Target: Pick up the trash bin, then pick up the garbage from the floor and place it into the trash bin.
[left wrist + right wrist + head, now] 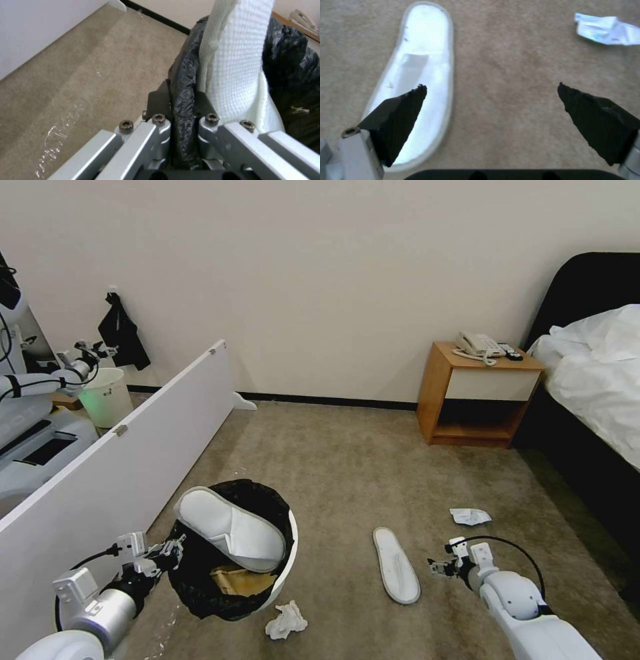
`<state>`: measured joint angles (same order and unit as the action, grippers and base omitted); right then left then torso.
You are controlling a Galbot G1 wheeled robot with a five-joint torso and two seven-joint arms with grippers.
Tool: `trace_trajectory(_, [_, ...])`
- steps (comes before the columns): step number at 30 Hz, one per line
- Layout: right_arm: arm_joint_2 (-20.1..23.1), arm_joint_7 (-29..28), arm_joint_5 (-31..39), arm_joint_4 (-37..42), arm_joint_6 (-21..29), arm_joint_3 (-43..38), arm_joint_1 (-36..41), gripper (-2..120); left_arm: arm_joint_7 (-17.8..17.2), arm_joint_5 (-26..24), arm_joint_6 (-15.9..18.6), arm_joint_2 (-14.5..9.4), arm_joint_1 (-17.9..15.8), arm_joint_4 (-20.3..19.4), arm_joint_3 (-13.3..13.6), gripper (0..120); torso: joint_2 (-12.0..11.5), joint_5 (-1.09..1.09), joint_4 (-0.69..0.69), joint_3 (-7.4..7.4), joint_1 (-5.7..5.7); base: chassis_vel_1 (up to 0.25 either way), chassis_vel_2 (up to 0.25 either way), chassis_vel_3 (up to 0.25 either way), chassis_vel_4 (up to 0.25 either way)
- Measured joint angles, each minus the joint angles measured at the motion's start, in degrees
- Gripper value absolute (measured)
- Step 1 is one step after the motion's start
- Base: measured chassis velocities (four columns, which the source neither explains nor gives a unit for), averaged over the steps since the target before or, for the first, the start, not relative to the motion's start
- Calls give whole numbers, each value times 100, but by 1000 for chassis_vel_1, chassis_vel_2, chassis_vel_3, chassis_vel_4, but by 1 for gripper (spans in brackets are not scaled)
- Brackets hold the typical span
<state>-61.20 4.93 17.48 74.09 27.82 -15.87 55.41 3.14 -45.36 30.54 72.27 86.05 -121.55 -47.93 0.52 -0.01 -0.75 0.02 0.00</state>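
Note:
The trash bin (pixel 288 563), white with a black liner, is held tilted above the carpet floor (pixel 347 473) at the lower left. My left gripper (pixel 170 553) is shut on its lined rim (pixel 182 100). One white slipper (pixel 230 527) (pixel 233 62) sticks out of the bin above a tan paper (pixel 241 580). A second slipper (pixel 397 565) (pixel 420 57) lies flat on the floor, just left of my right gripper (pixel 441 567) (pixel 490 85), which hovers open over bare carpet. A crumpled tissue (pixel 287 620) lies in front of the bin. A crumpled white wrapper (pixel 470 516) (pixel 606 28) lies beyond the right gripper.
A long white panel (pixel 133 460) leans along the left, close beside the bin. A pale bucket (pixel 107 397) stands behind it. A wooden nightstand (pixel 477 393) with a phone sits against the far wall, next to a bed (pixel 593 373) on the right.

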Motion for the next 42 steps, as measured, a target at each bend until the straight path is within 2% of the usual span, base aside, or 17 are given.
trace_trajectory(14, [-644, -64, 27, -526, -210, 474, -345, 100, 4, 58, 1, 19, -47, 146, 71, 5, 0, 0, 0, 1, 0, 0, 0, 0, 0])
trace_trajectory(36, [-1031, 114, -379, -1582, -871, 536, -697, 100, 64, 97, -42, 59, -63, 220, 91, 5, 0, 0, -1, 0, 0, 0, 0, 0, 0])
trace_trajectory(40, [-1100, 117, -459, -1659, -878, 531, -744, 90, 64, 108, -47, 59, -60, 226, 92, 5, 0, 1, 0, 0, 0, 0, 0, 0, 0])
trace_trajectory(42, [-1152, 125, -540, -1751, -895, 528, -797, 81, 64, 113, -50, 65, -55, 227, 93, 5, 0, 1, 0, 0, 0, 0, 0, 0, 0])
